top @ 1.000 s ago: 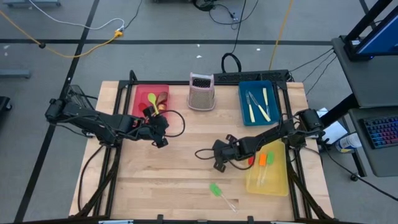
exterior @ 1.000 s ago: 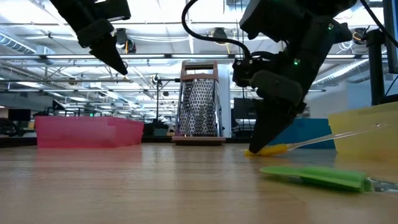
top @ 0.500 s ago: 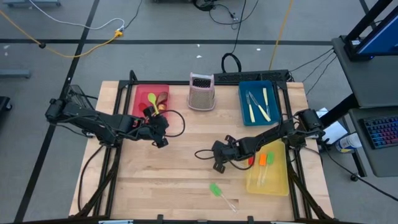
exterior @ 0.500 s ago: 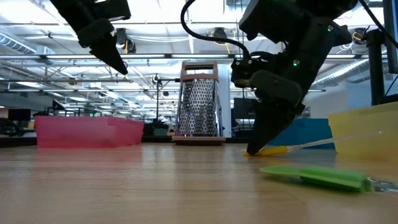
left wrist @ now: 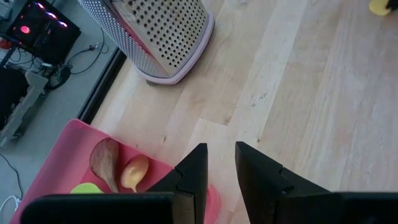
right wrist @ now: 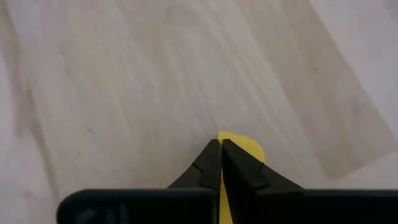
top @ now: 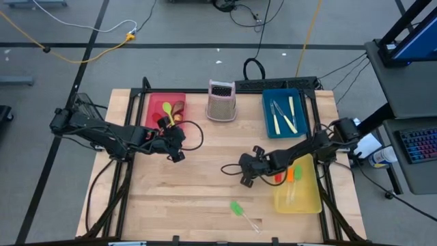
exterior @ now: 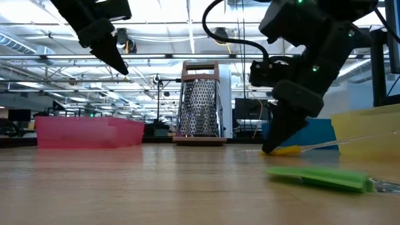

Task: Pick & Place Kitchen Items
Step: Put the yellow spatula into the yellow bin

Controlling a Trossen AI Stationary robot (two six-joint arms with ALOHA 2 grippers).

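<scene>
High view first: my right pincer [top: 247,171] sits low over the middle of the wooden table [top: 198,205], just beside the yellow tray [top: 300,199], clenched on a yellow-headed spatula whose head I cannot make out from up here. Orange and green spatulas [top: 293,176] lie in that yellow tray. A green-headed spatula [top: 239,210] lies loose on the wood nearer the front edge, well apart from my fingers. My left pincer [top: 176,147] hangs at the front corner of the red tray [top: 156,102], where a green spoon [top: 166,109] and a brown spoon [top: 177,109] lie. Cream-handled knives [top: 290,115] rest in the blue tray [top: 270,119], and the box grater [top: 221,100] stands between the red and blue trays.

Low view: my right pincer [exterior: 272,149] comes down to the tabletop with the yellow-headed spatula [exterior: 281,150] at its tip, the clear handle slanting up towards the yellow tray [exterior: 365,131]. The green-headed spatula [exterior: 319,177] lies flat in front. My left pincer [exterior: 119,65] hangs high above the red tray [exterior: 87,132].

Left wrist view: my left fingers [left wrist: 193,171] stand a little apart, grasping nothing, over the red tray's [left wrist: 56,180] corner, the box grater [left wrist: 155,37] beyond.

Right wrist view: my right fingers [right wrist: 233,165] are pressed together on the yellow-headed spatula [right wrist: 244,147], its head poking out past the tips over bare wood
</scene>
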